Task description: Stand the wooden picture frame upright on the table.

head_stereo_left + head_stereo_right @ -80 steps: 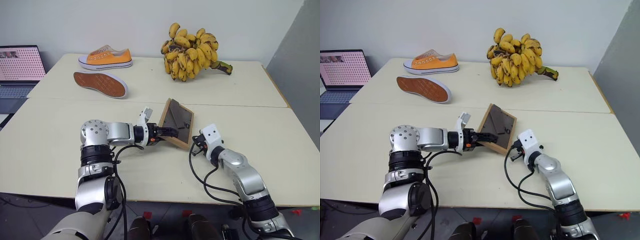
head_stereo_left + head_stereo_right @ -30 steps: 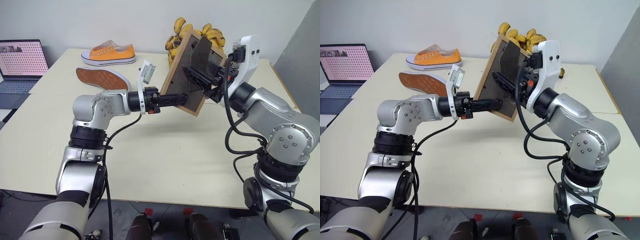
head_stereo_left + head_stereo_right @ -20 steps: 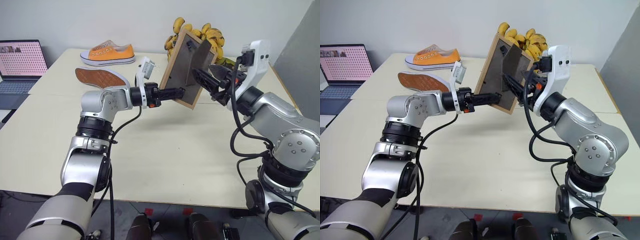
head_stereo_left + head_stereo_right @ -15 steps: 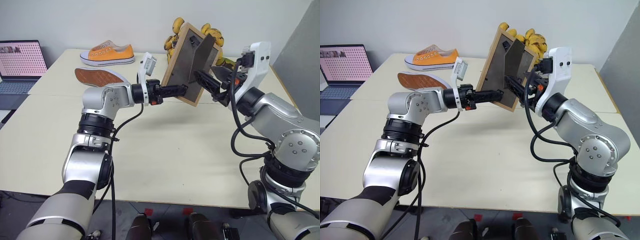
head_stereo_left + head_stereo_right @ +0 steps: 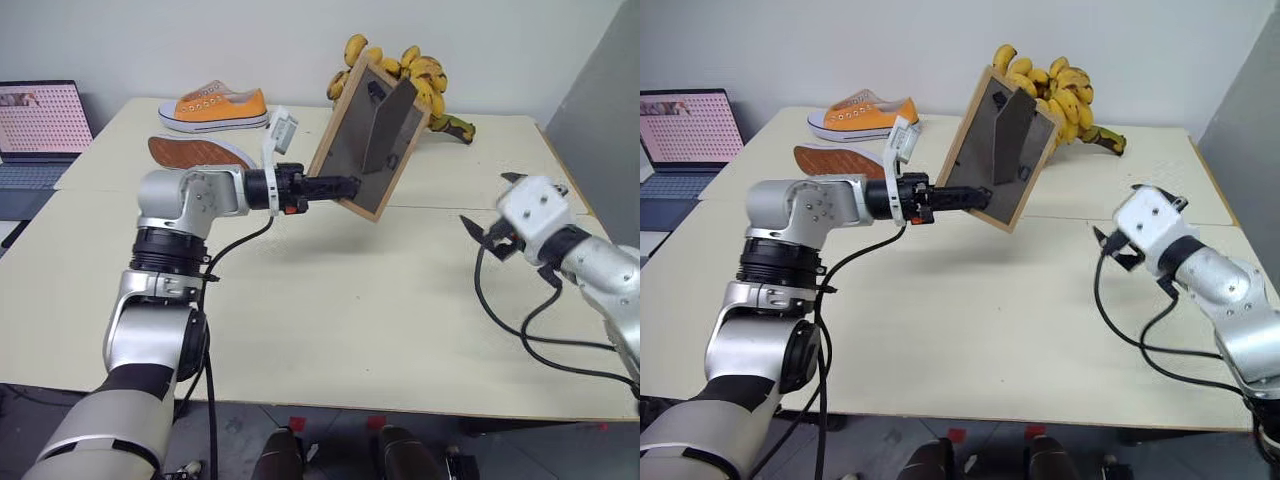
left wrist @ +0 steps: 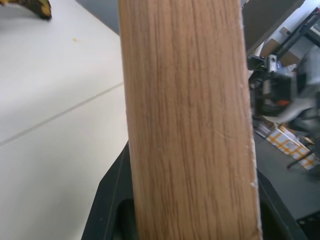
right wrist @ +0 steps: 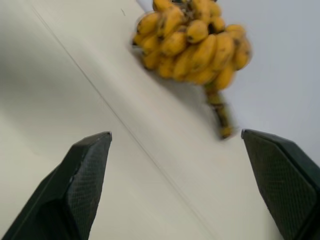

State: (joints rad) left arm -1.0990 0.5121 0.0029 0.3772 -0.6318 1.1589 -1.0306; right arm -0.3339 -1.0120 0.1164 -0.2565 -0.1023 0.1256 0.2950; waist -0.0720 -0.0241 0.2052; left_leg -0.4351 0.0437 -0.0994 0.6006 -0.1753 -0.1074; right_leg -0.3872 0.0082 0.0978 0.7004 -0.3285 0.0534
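Observation:
The wooden picture frame (image 5: pixel 362 135) hangs in the air above the table (image 5: pixel 330 300), tilted, with its dark backing toward me and the easel stand (image 5: pixel 387 125) swung out. My left gripper (image 5: pixel 345 186) is shut on the frame's lower edge. In the left wrist view, the light-wood edge (image 6: pixel 185 120) sits between the black fingers (image 6: pixel 107 200). My right gripper (image 5: pixel 487 215) stands open, well off to the right of the frame and well above the table, holding nothing. In the right wrist view its fingers (image 7: pixel 85 170) are spread wide.
A bunch of bananas (image 5: pixel 405 70) lies at the back behind the frame. An orange shoe (image 5: pixel 215 105) and a second shoe turned sole-up (image 5: pixel 195 152) are at the back left. A laptop (image 5: pixel 40 125) sits beyond the left edge. A seam (image 5: pixel 470 212) crosses the tabletop.
My right gripper has left the easel stand, swung down to the right and opened wider. The left gripper still holds the frame in about the same place.

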